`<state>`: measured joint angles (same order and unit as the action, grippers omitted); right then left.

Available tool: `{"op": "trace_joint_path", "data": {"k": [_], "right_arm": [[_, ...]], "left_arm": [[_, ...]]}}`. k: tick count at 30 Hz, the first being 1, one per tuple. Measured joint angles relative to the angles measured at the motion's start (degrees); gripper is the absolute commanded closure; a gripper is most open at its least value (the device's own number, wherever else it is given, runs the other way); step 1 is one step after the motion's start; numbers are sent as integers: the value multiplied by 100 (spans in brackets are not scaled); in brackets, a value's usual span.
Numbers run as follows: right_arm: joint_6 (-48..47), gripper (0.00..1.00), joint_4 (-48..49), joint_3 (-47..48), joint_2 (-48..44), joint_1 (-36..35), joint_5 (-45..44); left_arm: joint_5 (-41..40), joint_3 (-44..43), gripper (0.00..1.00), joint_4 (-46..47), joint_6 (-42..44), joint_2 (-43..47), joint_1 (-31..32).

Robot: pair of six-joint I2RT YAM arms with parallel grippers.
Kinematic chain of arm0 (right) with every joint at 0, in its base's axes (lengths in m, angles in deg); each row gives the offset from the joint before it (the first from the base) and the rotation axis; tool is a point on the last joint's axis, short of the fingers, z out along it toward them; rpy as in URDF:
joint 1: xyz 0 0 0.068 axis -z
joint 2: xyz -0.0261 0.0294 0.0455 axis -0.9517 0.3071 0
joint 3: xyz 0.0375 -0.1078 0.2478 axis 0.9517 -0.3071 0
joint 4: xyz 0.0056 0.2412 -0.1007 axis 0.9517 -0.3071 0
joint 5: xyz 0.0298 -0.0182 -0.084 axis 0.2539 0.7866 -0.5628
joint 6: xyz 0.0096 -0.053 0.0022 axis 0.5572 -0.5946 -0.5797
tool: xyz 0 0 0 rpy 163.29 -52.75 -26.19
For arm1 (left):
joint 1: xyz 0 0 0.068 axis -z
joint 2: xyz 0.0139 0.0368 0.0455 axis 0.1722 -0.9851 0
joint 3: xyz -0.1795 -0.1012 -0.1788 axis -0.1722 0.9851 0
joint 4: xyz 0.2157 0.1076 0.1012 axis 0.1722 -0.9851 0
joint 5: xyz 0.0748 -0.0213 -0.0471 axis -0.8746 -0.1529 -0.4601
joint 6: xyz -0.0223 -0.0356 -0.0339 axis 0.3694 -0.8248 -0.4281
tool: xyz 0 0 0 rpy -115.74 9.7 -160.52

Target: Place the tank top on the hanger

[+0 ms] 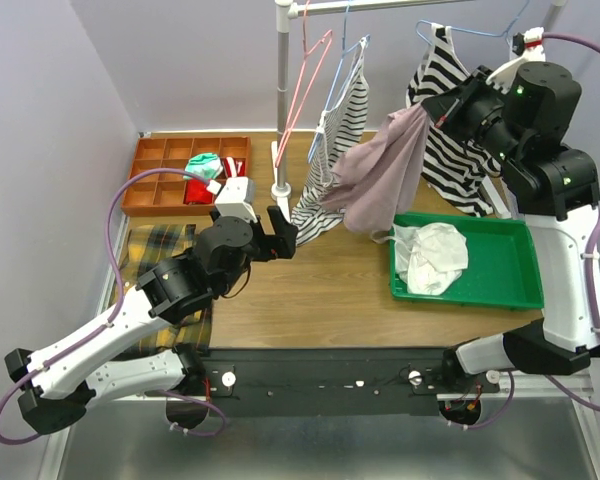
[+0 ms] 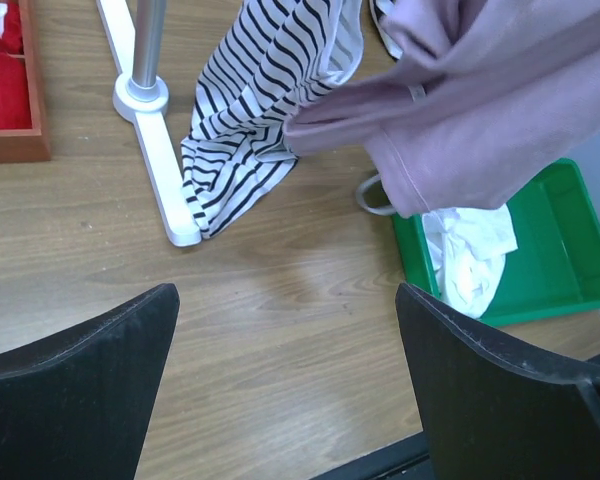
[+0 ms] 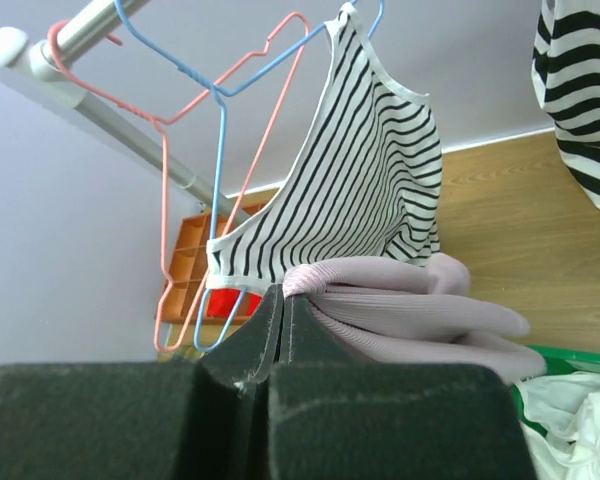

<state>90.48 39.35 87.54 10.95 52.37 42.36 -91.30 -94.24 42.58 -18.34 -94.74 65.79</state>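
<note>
The dusty-pink tank top (image 1: 385, 170) hangs in the air from my right gripper (image 1: 442, 108), which is shut on its upper edge; in the right wrist view the fabric (image 3: 400, 310) bunches just past the closed gripper (image 3: 285, 300). It also shows in the left wrist view (image 2: 480, 90). The pink-red wire hanger (image 1: 305, 85) hangs empty on the rail at the left, also in the right wrist view (image 3: 165, 200). My left gripper (image 1: 283, 232) is open and empty over the table, left of the top; its fingers (image 2: 90, 390) frame bare wood.
Striped tops hang on light blue hangers (image 1: 340, 130) and at the back right (image 1: 450, 120). A green tray (image 1: 515, 285) holds a white cloth (image 1: 435, 258). The rack's pole and base (image 1: 282, 120) stand behind. An orange divided box (image 1: 165, 175) and plaid cloth (image 1: 155, 250) lie left.
</note>
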Motion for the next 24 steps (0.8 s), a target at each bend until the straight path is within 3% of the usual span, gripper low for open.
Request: {"op": "trace_joint_path", "data": {"k": [8,13,17,24], "right_arm": [[144,99,-52,166,22,-46,833],[227,99,85,-632,13,-1224,809],[269,99,87,-721,120,-2151,691],[284,96,181,-933,-96,-2404,367]], "left_arm": [[-15,-2,1,-52,79,-7,-118],[-33,11,1,-94,83,66,-251],[-33,22,1,-114,81,103,-361],[-31,210,1,-168,68,175,-466]]}}
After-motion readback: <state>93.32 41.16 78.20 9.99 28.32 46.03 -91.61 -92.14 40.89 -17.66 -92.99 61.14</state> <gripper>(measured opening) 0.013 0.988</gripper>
